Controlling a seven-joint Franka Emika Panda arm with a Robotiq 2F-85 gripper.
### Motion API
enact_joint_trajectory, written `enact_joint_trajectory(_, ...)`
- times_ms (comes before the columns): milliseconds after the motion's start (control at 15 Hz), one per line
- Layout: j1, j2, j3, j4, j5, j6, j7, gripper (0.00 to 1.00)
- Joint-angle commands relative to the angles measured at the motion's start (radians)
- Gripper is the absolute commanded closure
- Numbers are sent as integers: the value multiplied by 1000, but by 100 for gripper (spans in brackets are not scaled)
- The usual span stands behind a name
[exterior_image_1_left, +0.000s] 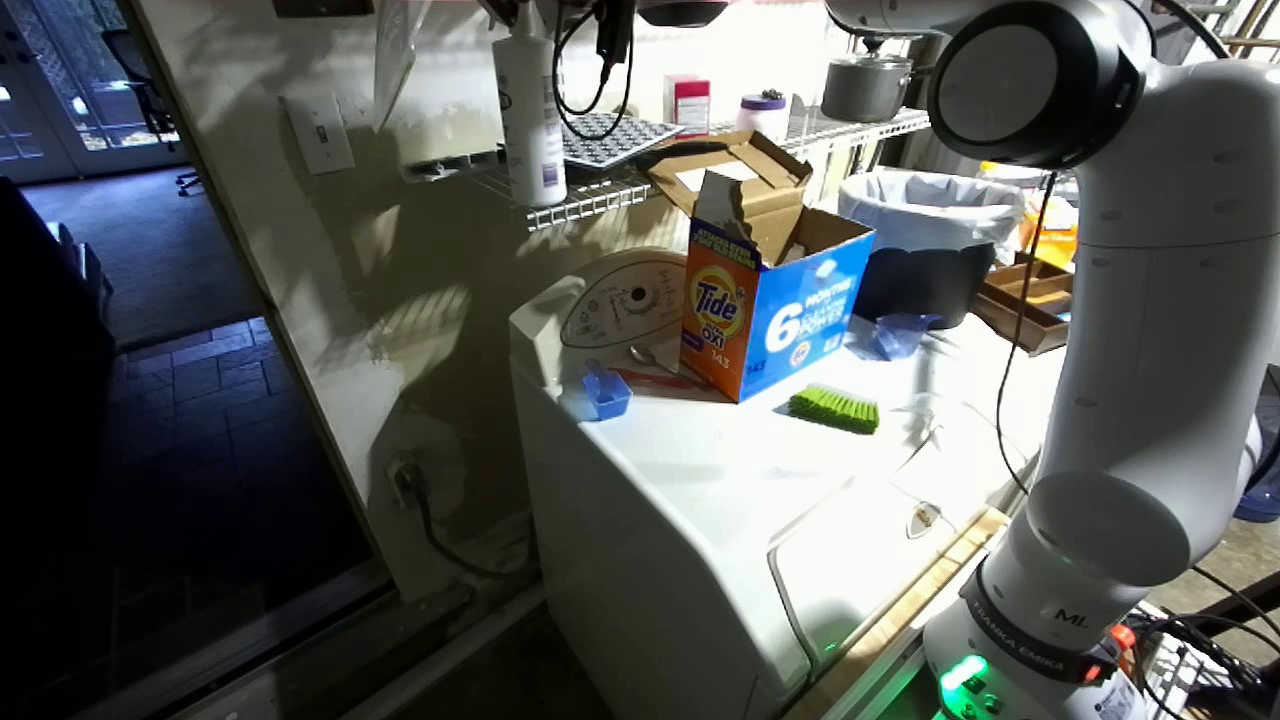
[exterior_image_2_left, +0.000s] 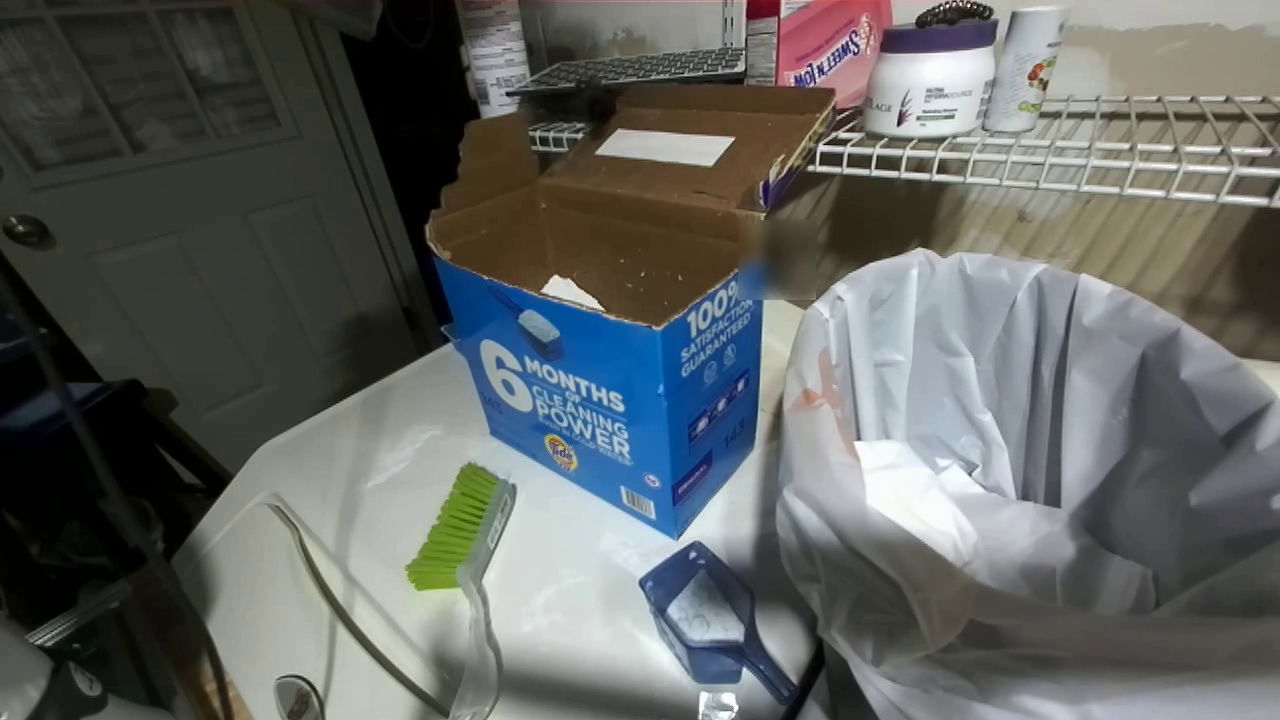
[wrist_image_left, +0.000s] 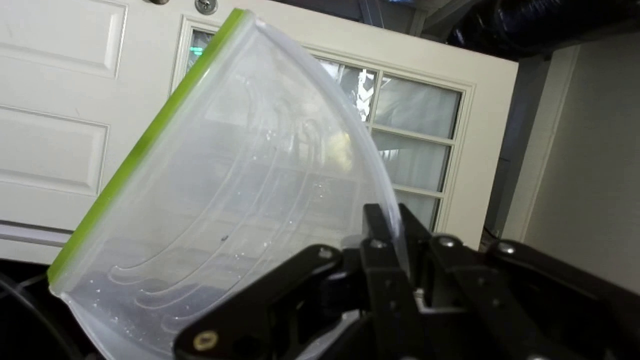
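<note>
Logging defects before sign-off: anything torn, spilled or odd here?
Yes. In both exterior views, the detergent box has a ragged flap, as if torn. In the wrist view, the dustpan pinched in the gripper is speckled white, so possibly dirty.

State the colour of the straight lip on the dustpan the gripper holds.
The lip of the dustpan is bright green; best seen in the wrist view.

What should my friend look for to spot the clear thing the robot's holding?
In the wrist view, find the big white door with glass panes. In front of it, the black end effector pinches the side of a cloudy, see-through pan. Its bright green strip along one straight edge sets it apart from the white door.
</note>
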Motion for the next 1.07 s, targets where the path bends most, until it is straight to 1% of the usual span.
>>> enact_joint_trajectory(0,-2,-25,-6,-25,-7,32,-19,98)
enact_joint_trajectory(267,-6,-33,-8,-38,-10,38,-14,98)
enact_joint_trajectory(333,-7,-35,-10,-41,-14,37,-11,92)
enact_joint_trajectory(400,-7,-37,-11,-43,-13,36,-10,73)
enact_joint_trajectory(467,-7,-38,-12,-45,-15,38,-11,65)
enact_joint_trajectory(733,-10,-47,-19,-50,-19,34,-9,40)
enact_joint_trajectory(1000,-12,-61,-26,-59,-25,30,-7,11)
